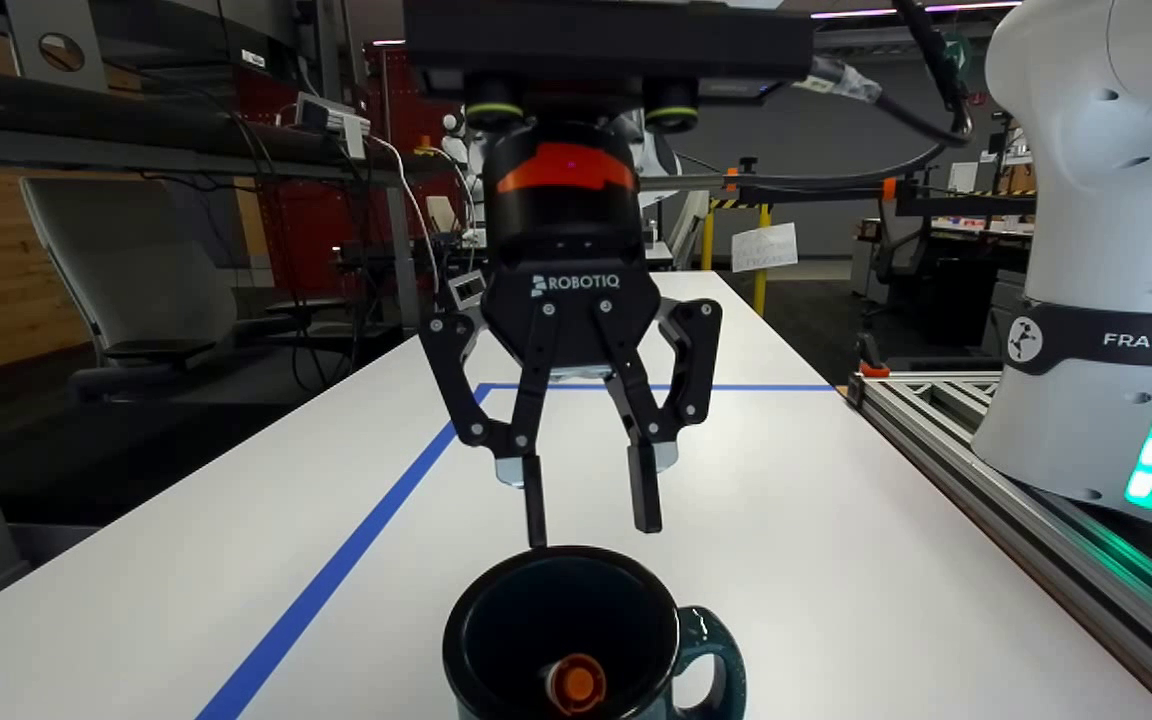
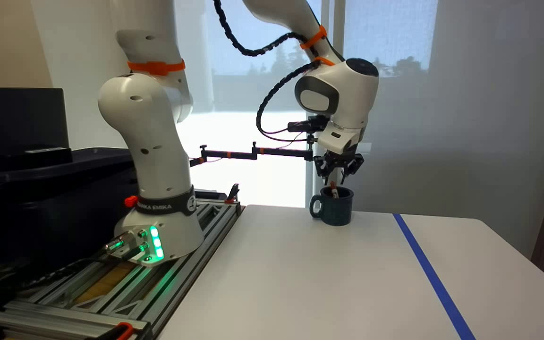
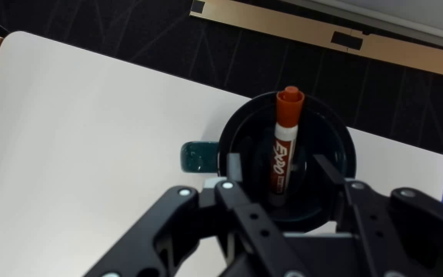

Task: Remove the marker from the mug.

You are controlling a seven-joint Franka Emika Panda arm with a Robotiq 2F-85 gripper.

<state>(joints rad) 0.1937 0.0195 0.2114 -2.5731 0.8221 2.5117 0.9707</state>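
The marker [image 3: 287, 115], orange-red and white with an orange cap, leans inside the mug [image 3: 241, 117]. Its cap end rests up by the rim and its lower end is down in the dark interior. The glossy dark green-black mug stands upright on the table in both exterior views [image 1: 516, 620] [image 2: 335, 212]. The marker's cap shows in both exterior views [image 1: 577, 684] [image 2: 333, 186]. My gripper [image 3: 275, 155] is open and points down over the mug. In the wrist view its fingers lie on either side of the marker, apart from it. The gripper also shows in both exterior views [image 1: 592, 537] [image 2: 334, 183].
The white table [image 2: 300, 264] bears a blue tape line [image 2: 435, 278]. The mug stands close to a table edge in the wrist view, with dark floor [image 3: 148, 46] beyond. The arm's base [image 2: 158, 226] stands on a metal rail frame beside the table. A window blind [image 2: 418, 156] is behind.
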